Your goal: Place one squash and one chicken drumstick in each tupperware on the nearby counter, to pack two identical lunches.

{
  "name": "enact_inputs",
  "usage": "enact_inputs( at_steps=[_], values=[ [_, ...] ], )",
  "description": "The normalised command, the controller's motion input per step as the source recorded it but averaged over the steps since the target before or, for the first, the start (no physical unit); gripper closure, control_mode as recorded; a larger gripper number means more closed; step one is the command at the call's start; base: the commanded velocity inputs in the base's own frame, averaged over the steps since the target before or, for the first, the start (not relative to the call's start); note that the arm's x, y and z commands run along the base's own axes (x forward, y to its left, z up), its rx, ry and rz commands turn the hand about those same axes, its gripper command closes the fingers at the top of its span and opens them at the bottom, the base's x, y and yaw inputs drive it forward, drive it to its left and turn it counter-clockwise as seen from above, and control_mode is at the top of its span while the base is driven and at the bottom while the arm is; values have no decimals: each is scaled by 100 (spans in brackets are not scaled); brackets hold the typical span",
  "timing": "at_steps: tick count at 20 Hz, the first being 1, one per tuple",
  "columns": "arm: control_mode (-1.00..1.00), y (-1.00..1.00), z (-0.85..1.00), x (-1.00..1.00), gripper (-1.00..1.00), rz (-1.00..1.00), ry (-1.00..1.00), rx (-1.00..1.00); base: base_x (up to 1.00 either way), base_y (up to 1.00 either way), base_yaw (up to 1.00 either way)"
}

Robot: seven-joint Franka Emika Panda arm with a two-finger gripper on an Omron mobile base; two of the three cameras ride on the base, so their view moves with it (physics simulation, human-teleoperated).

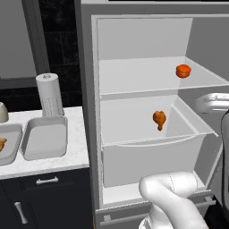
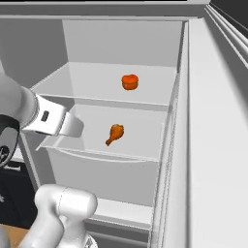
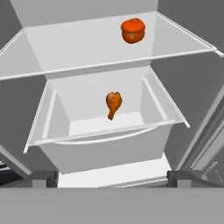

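Note:
An orange squash sits on the upper shelf of the open fridge, toward its right. Below it a brown chicken drumstick lies on the lower glass shelf, above the pushed-in drawer. My gripper is open and holds nothing; its fingertips stand wide apart in front of the drawer, well short of both foods. Two light-grey tupperware trays rest on the white counter left of the fridge: one looks empty, the other at the picture's edge holds an orange-brown piece.
A paper towel roll stands behind the trays. The fridge wall and door rise close on the right. The drawer's front lies below the shelf that holds the drumstick. Dark cabinets sit under the counter.

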Motion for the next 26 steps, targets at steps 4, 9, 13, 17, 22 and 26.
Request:
enact_inputs(
  at_steps=[4,9,13,17,22,26],
  values=[
    [-100,-54,66,30,-100,-4,-4,0,0,0,0],
    [-100,-37,41,48,-100,0,-2,0,0,0,0],
    [-100,-13,0,81,-100,0,2,0,0,0,0],
    [-100,-1,-28,81,-100,0,-3,0,0,0,0],
    [-100,-1,-51,58,-100,1,-2,0,0,0,0],
    [-100,-29,-7,47,-100,0,6,3,0,0,0]
  ],
)
